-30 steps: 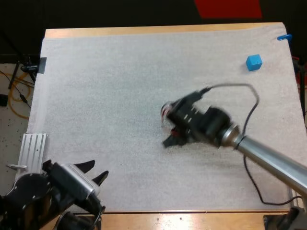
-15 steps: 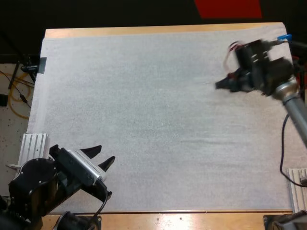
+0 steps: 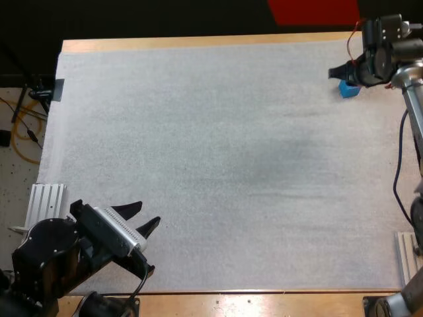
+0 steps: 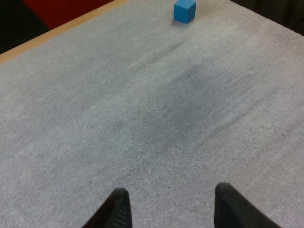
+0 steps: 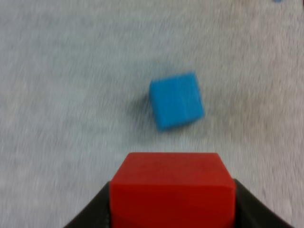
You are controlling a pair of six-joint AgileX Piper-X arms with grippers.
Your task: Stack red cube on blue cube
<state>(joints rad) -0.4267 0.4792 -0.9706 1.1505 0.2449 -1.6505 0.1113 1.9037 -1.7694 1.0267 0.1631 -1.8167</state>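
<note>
The blue cube (image 3: 349, 89) rests on the white mat at the far right, also seen from the left wrist as a small blue cube (image 4: 184, 10) and from the right wrist as a tilted blue cube (image 5: 176, 100). My right gripper (image 3: 344, 72) hovers over it, shut on the red cube (image 5: 172, 187), which its black fingers press from both sides, a little short of the blue cube. My left gripper (image 3: 143, 217) stands open at the near left of the mat, with its fingers (image 4: 116, 209) apart over bare mat.
The white mat (image 3: 211, 165) covers most of the wooden table. A grey metal rail (image 3: 45, 206) lies off the mat's near left edge. Cables and a yellow cord lie on the floor to the left.
My right gripper has carried the red cube from the middle of the mat to the far right, up to the blue cube. My left gripper has barely shifted.
</note>
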